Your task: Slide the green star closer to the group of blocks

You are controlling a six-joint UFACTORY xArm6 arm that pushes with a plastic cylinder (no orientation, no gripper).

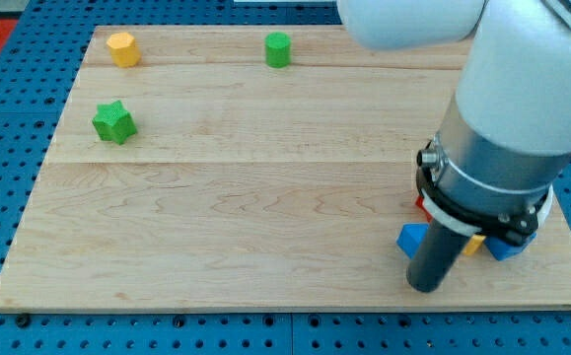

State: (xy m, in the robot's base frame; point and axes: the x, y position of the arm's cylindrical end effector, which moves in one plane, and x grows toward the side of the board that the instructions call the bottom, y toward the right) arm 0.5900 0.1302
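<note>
My tip (426,287) sits low on the view's right, on the wooden board (246,227). I have no fingers, only a dark rod, so nothing is grabbed. Just beside the tip is a bunch of small blocks — a blue block (412,238), a bit of yellow (474,244), another blue one (505,247) and a sliver of red (421,205), mostly hidden by the arm. Far off on the view's left sits the green star block (113,121), well apart from the bunch. Farther up are a yellow block (121,47) and a green round block (278,49).
</note>
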